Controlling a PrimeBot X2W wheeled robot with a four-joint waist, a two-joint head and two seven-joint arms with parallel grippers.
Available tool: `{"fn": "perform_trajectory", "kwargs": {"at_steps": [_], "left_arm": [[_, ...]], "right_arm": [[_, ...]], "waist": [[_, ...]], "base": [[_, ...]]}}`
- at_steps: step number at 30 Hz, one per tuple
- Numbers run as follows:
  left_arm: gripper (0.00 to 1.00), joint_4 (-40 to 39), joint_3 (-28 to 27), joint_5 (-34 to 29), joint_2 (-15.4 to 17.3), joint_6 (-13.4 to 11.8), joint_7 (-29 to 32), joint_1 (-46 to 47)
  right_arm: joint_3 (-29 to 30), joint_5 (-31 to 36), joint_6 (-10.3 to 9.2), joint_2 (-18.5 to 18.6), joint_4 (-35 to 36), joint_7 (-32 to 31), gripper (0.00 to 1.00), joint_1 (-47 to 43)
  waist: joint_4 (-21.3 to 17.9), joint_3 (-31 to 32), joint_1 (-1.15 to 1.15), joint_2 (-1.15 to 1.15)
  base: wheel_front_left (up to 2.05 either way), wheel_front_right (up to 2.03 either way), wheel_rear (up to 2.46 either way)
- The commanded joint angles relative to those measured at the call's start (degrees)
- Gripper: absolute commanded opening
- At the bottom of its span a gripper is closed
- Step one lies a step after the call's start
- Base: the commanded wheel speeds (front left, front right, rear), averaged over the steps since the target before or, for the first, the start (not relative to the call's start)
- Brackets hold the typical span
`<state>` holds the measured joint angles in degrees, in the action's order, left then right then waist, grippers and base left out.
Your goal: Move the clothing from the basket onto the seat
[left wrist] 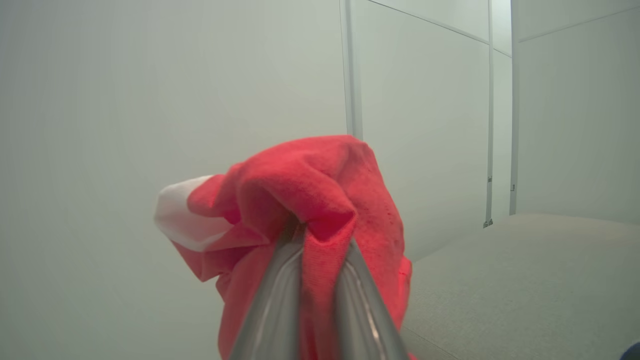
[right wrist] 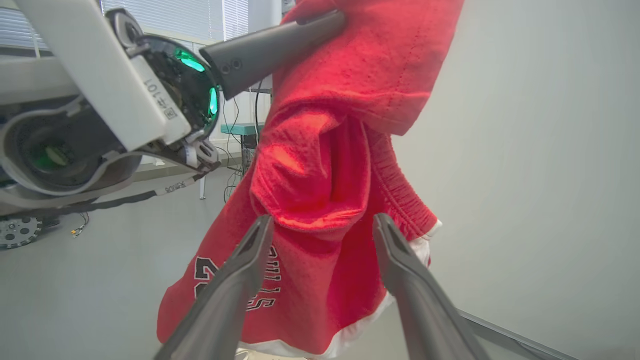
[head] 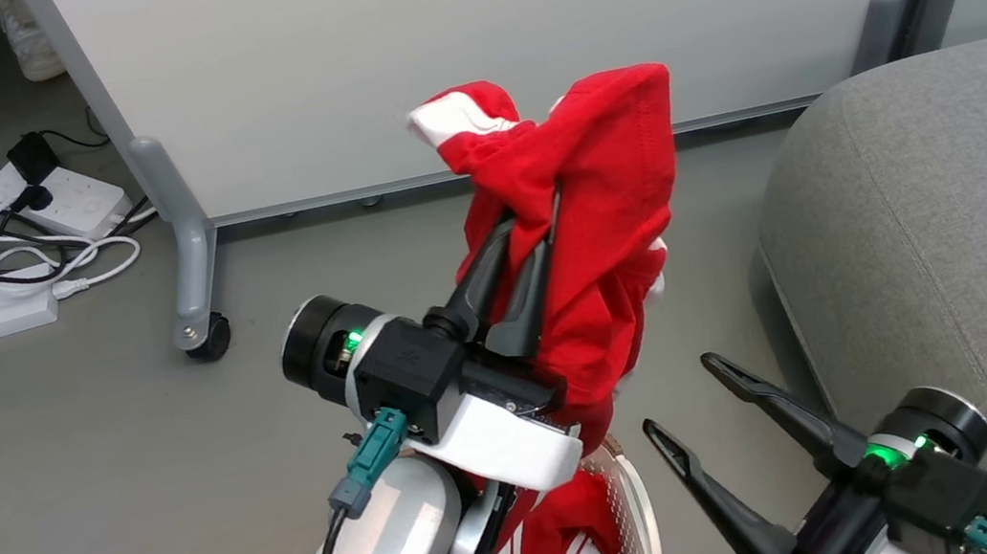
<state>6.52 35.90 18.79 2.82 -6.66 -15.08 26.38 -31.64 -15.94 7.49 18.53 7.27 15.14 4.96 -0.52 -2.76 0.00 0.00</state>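
- The left gripper (head: 534, 218) was clenched on a red garment (head: 603, 165), its two dark fingers pinched close together with a fold of fabric caught between them.
- That red garment hung in the air to the left of the seat (head: 963, 250), clear of it and not touching its cushion.
- A white-trimmed edge poked out at the top of the bunch, on the side away from the seat, and the rest of the fabric draped down past the gripper's body.
- In the right wrist view, dark lettering showed low on the hanging cloth, too folded to read fully.
- The right gripper (head: 679, 396) sat low, just beside the seat's left edge, its fingers spread wide and holding nothing.
- The basket (head: 642, 507) stood on the floor (head: 79, 490) left of the seat, under the left arm, with part of its perforated wall and brown rim showing.
- More red clothing (head: 578, 536) with white stripes lay inside it.
- A pale partition panel (head: 460, 40) on castors stood beyond the seat's far left corner.
- White power strips (head: 67, 197) with cables lay well to the left of the seat.
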Motion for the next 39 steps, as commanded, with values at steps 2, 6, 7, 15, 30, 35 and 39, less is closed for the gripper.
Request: {"fn": "perform_trajectory", "kwargs": {"at_steps": [2, 6, 7, 15, 30, 35, 39], "left_arm": [[0.00, -0.51, 1.01, 0.93, 0.15, -0.55, -0.07, 1.34], [0.00, -1.39, 3.57, 3.30, 0.16, -0.76, -0.07, 1.92], [0.00, -1.56, 4.35, 3.57, 0.15, -0.85, -0.07, 2.36], [0.00, -2.35, 9.85, 6.00, 0.14, -1.74, -0.07, 4.01], [0.00, -1.66, 15.78, 8.28, 0.14, -2.16, -0.07, 4.69], [0.00, -1.77, 16.83, 8.58, 0.15, -2.39, -0.07, 4.88], [0.00, -1.70, 17.50, 8.59, 0.15, -2.50, -0.07, 4.70]], "right_arm": [[-0.96, 0.22, 0.02, -0.64, -0.62, 0.02, 1.00, 1.09], [-1.54, 1.23, 0.02, -1.85, -1.96, 0.02, 1.00, 3.02], [-1.10, 2.08, 0.02, -2.18, -2.55, 0.02, 1.00, 3.30], [2.42, 6.95, 0.02, -6.51, -7.65, 0.02, 1.00, 5.13], [3.82, 10.27, 0.02, -10.92, -13.96, 0.02, 1.00, 6.12], [0.98, 8.00, 0.01, -11.37, -15.75, 0.02, 1.00, 6.99], [1.42, 7.49, 0.01, -12.32, -17.08, 0.02, 1.00, 7.61]], "waist": [[0.55, 0.17, 0.00, 0.00], [1.37, 0.28, 0.00, 0.00], [1.57, 0.32, 0.00, 0.00], [3.14, 0.71, 0.00, 0.00], [4.46, 1.71, 0.00, 0.00], [4.58, 1.84, 0.00, 0.00], [4.86, 1.91, 0.00, 0.00]], "base": [[0.00, 0.00, 0.00], [0.00, 0.00, 0.00], [0.00, 0.00, 0.00], [0.00, 0.00, 0.00], [0.00, 0.00, 0.00], [0.00, 0.00, 0.00], [0.00, 0.00, 0.00]]}}
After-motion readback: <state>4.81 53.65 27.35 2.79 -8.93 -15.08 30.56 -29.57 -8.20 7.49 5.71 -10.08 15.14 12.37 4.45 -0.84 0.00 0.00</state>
